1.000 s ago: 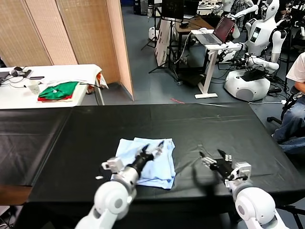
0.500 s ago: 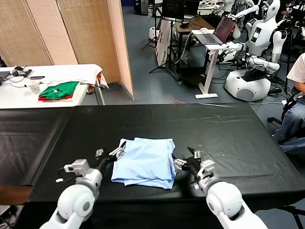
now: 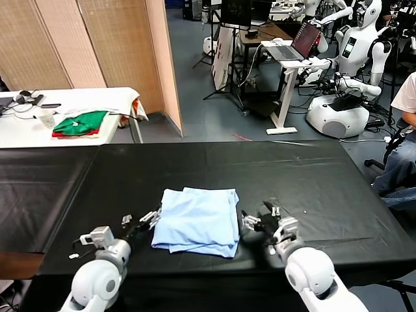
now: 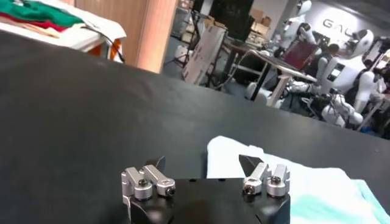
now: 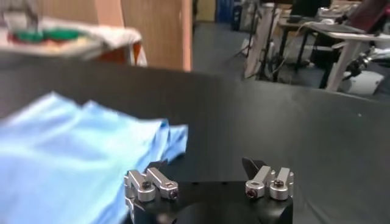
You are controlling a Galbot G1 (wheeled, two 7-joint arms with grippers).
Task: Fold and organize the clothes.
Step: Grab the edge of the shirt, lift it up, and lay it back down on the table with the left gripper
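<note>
Grippers are seen low over the near part of a black-draped table (image 3: 312, 175), one at each side of a folded light-blue T-shirt (image 3: 198, 220). The left gripper (image 3: 140, 221) is held just beside the shirt's left edge, its jaws spread wide and empty; the right gripper (image 3: 259, 220) is held just beside the right edge, likewise wide and empty. Neither is shown touching the cloth. The T-shirt (image 4: 304, 182) is laid near the front middle of the table as a rough rectangle of several layers, with stepped edges at its near corner and soft creases across the top. The fabric is judged to be light, limp cotton that would sag and slide apart if lifted by one layer only, so hold is best taken at the side edges, with all layers pinched together from both sides. In the right wrist view the T-shirt's (image 5: 67, 152) layered corner is seen fanned slightly open. Farther off, green-and-red folded garments (image 3: 79, 123) are seen on a white side table (image 3: 26, 130), with wood-panel screens (image 3: 84, 42) behind.
</note>
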